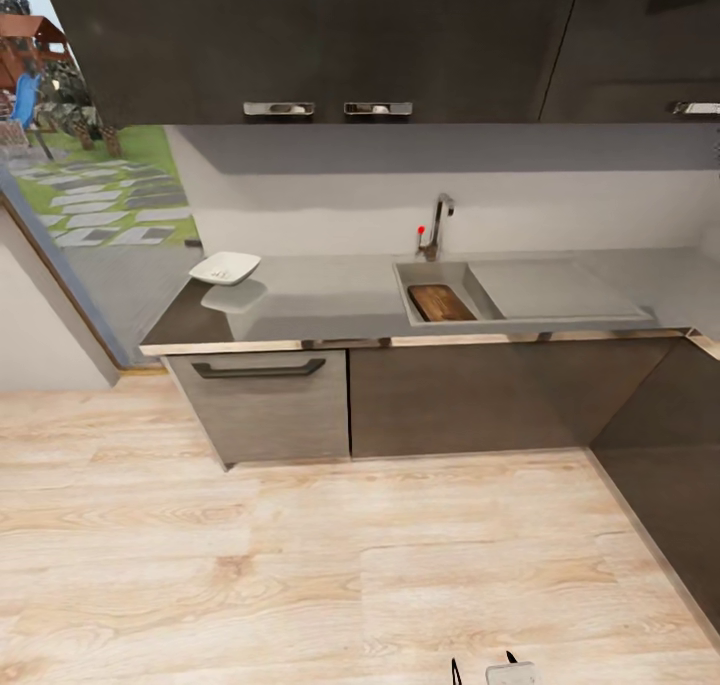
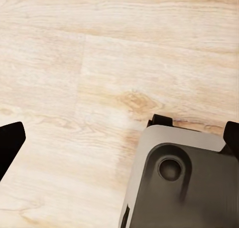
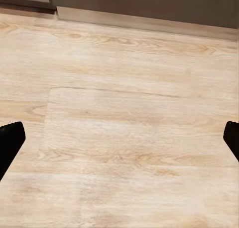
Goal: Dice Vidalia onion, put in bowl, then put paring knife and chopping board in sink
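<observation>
While both grippers (image 3: 119, 138) hang wide and empty, the board (image 1: 440, 303) lies in the sink (image 1: 415, 310), bowl (image 1: 225, 267) at nine o'clock; knife unseen.

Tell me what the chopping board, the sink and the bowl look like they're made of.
The chopping board looks like wood: warm brown with darker grain streaks, matte. The sink looks like brushed steel: even grey with a dull sheen, though the render could pass for stone. The bowl looks like glazed ceramic or plastic: plain white and smooth. It mirrors in the glossy countertop.
</observation>
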